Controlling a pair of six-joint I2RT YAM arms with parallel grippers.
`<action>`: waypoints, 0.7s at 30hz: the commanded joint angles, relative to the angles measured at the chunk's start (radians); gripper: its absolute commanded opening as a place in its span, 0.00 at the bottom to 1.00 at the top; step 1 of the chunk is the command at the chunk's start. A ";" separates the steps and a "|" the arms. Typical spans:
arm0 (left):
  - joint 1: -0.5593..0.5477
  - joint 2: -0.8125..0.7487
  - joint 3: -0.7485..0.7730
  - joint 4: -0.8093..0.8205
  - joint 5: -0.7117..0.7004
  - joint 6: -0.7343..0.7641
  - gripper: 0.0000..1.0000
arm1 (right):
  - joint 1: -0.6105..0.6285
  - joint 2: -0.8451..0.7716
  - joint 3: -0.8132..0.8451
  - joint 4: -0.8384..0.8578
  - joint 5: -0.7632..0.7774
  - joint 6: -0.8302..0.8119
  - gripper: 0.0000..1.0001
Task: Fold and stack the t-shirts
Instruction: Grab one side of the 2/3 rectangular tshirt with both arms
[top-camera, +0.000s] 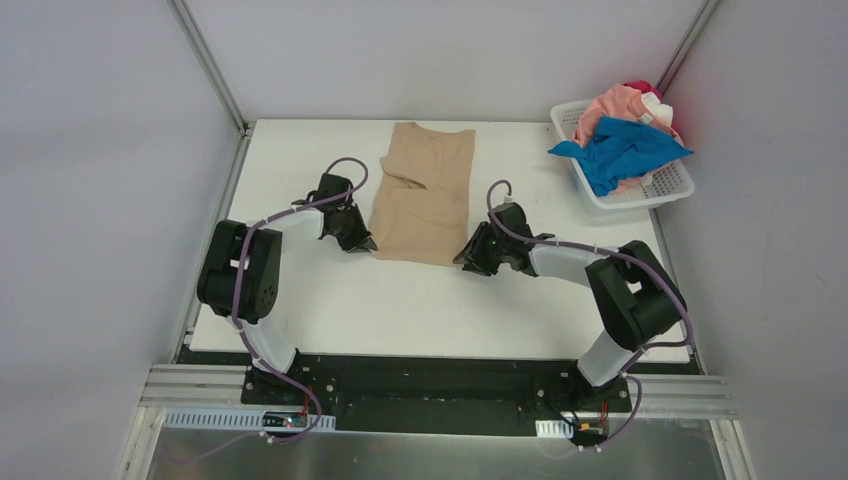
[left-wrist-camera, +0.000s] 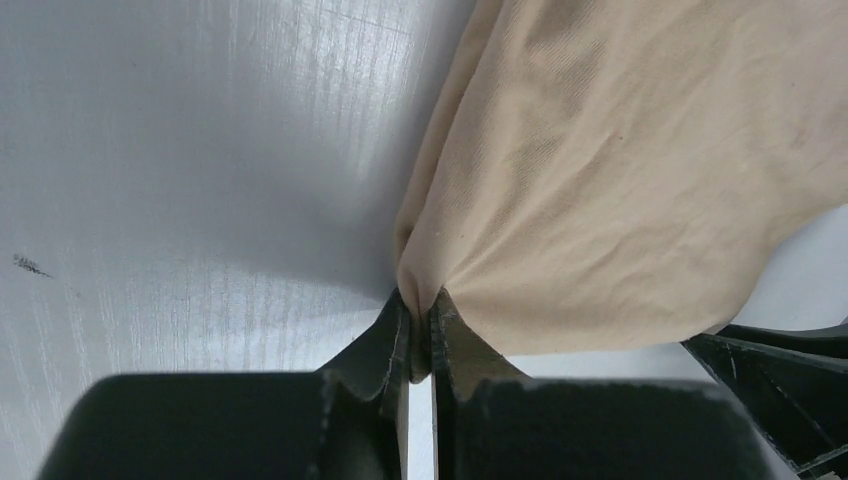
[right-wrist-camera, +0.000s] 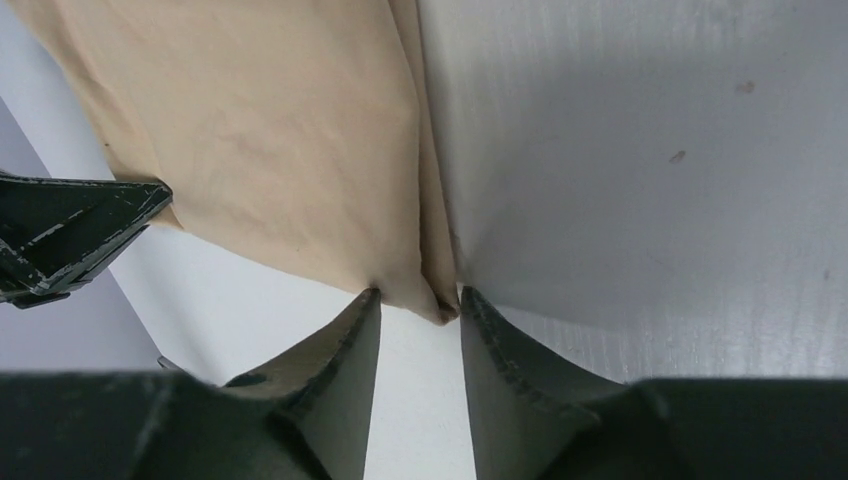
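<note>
A tan t-shirt (top-camera: 420, 195) lies folded lengthwise on the white table, at the middle back. My left gripper (top-camera: 358, 240) is at its near left corner, and in the left wrist view it (left-wrist-camera: 420, 315) is shut on a pinch of the tan cloth (left-wrist-camera: 620, 180). My right gripper (top-camera: 470, 258) is at the near right corner. In the right wrist view it (right-wrist-camera: 420, 300) is open, with the tan corner (right-wrist-camera: 435, 295) lying between its fingertips. Blue (top-camera: 625, 150), pink (top-camera: 615, 105) and red (top-camera: 640, 88) shirts lie heaped in the basket.
The white lattice basket (top-camera: 566, 118) stands at the back right corner of the table. Grey walls with metal posts close in the back and both sides. The table's left edge (top-camera: 215, 230) is near my left arm.
</note>
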 joint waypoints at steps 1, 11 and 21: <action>0.000 -0.029 -0.055 -0.004 -0.014 -0.007 0.00 | 0.018 0.032 0.007 0.031 0.027 0.001 0.35; -0.001 -0.243 -0.187 0.005 0.018 -0.040 0.00 | 0.077 -0.146 -0.032 -0.076 -0.026 -0.092 0.00; -0.004 -0.938 -0.367 -0.169 0.031 -0.077 0.00 | 0.139 -0.590 -0.090 -0.365 -0.301 -0.133 0.00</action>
